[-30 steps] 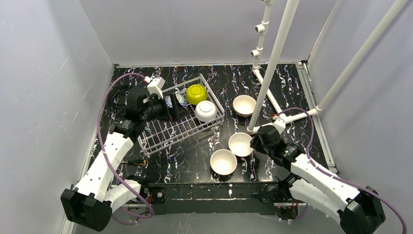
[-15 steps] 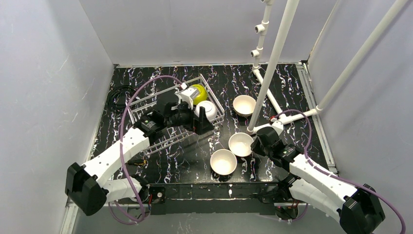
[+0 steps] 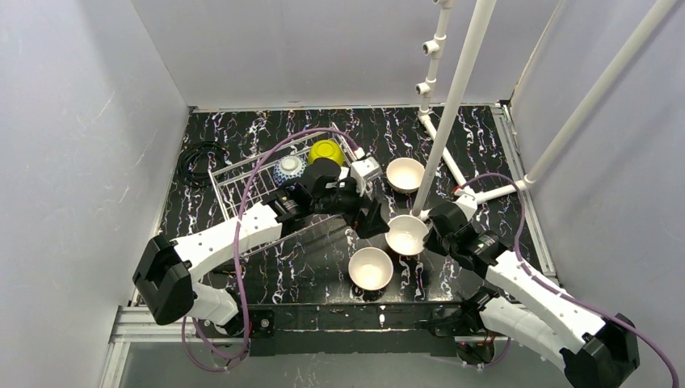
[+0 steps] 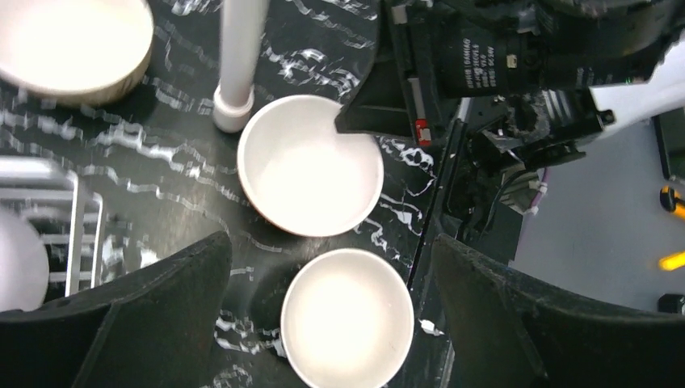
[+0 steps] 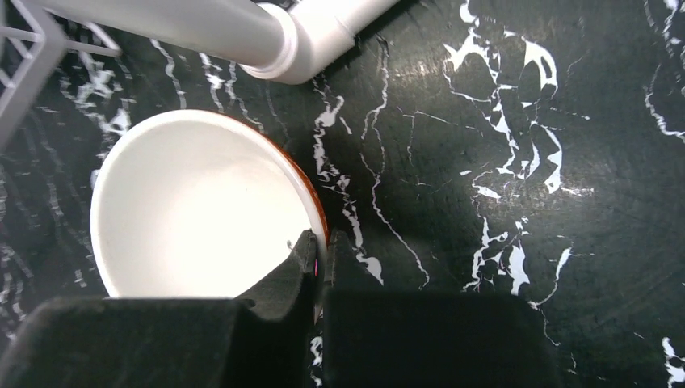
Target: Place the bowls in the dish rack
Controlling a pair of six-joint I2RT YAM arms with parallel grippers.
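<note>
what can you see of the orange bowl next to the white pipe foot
The orange bowl is small and round, glossy white inside, its orange outside showing only as a thin band under the rim; it looks like glazed ceramic. It faces up, empty, over the black marbled table, close beside the white pipe foot. The right claw is shut on its rim, one finger inside, one outside. Whether its base rests on the table cannot be told.

Reaching far across with the left arm, left end effector (image 3: 373, 220) gaping wide, tilted well over. Pinching tight with the right end effector (image 5: 321, 250) on the orange bowl (image 5: 194, 210) rim.
</note>
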